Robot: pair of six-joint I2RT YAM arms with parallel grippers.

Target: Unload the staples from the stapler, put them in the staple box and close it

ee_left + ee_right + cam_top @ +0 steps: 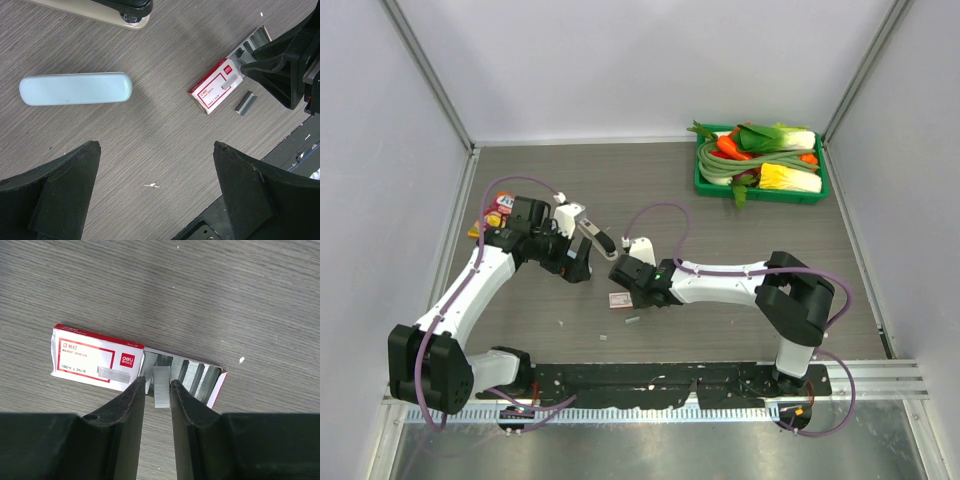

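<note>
Down on the grey wood-grain table lies the black-and-beige stapler, the left gripper wide open near it. Over the open red-and-white cardboard box, the right gripper is closing around a thin silvery strip of staples

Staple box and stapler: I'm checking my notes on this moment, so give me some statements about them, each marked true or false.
1. The stapler lies flat on the table, apart from the staple box. True.
2. The staple box is shut. False: its drawer is slid out.
3. The left gripper clamps the stapler. False: its jaws are wide apart with nothing between them.
4. A loose staple strip lies on the table beside the box. True.
5. The right gripper hangs far from the box. False: its jaws flank another strip right at the open drawer.
</note>
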